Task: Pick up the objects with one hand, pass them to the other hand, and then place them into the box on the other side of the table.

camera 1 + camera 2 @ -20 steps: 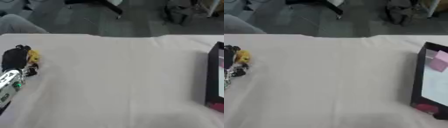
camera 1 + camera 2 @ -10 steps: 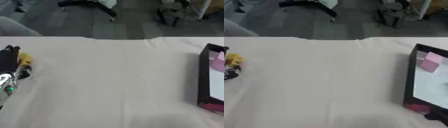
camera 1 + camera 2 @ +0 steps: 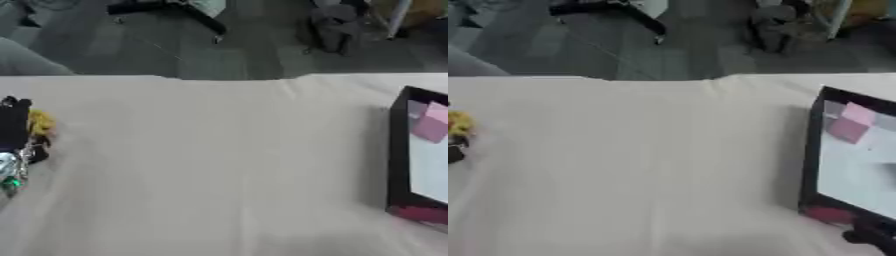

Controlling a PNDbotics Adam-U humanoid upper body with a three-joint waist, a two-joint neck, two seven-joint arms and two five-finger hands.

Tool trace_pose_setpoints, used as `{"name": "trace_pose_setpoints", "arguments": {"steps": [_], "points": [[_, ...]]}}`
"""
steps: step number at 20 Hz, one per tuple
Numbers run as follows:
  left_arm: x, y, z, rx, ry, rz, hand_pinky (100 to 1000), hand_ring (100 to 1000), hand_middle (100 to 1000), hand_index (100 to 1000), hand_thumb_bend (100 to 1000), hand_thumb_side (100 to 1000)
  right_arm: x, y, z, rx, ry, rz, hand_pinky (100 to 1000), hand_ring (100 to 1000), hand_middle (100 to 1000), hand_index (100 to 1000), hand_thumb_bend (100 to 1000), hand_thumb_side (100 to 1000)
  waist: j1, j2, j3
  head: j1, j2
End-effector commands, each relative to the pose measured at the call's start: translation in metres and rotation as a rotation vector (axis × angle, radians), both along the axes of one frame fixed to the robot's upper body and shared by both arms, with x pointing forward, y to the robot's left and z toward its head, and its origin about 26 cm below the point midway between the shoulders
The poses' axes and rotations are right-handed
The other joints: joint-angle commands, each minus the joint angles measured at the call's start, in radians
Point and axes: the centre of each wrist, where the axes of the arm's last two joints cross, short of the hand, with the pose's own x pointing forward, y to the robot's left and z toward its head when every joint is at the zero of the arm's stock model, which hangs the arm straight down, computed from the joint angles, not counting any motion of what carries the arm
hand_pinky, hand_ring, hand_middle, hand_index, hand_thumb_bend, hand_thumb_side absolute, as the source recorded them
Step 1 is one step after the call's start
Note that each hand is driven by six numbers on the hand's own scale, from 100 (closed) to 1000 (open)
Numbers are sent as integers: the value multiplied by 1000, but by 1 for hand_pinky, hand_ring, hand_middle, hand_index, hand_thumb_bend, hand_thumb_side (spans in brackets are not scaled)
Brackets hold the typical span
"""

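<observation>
I can read no text, label, brand or number anywhere here. My box (image 3: 811, 150) shows black walls with a red patch on the near one, and the tabletop (image 3: 219, 165) carries no markings.

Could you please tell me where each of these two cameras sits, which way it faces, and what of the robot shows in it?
Left eye view: in the robot's head, looking down at the white table; the left hand shows at the left edge beside a yellow object.
Right eye view: same head, set slightly rightward, looking down; more of the black-walled box shows, and a dark part at the lower right corner, too unclear to identify.
Shared: table, box with pink block, yellow object, floor beyond the table.
</observation>
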Motion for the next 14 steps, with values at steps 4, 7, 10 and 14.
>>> {"name": "trace_pose_setpoints", "arguments": {"steps": [4, 7, 10, 14], "points": [[-6, 9, 19, 38, -29, 32, 743, 619, 689, 815, 322, 100, -3, -1, 5, -11, -17, -5, 777, 810, 710, 991, 100, 274, -2, -11, 4, 0, -18], [-6, 10, 17, 36, -19, 36, 727, 586, 644, 778, 267, 100, -4, -2, 4, -14, -15, -6, 777, 810, 711, 991, 100, 273, -4, -11, 6, 1, -17], [-6, 10, 16, 38, -15, 39, 684, 505, 534, 671, 112, 121, -4, -3, 3, -17, -11, -8, 778, 811, 713, 992, 100, 272, -5, -15, 9, 1, -17], [-7, 8, 21, 61, -56, 35, 644, 451, 451, 569, 100, 196, -5, -4, 2, -20, -7, -12, 780, 811, 716, 992, 100, 271, -7, -23, 12, 2, -14]]}}
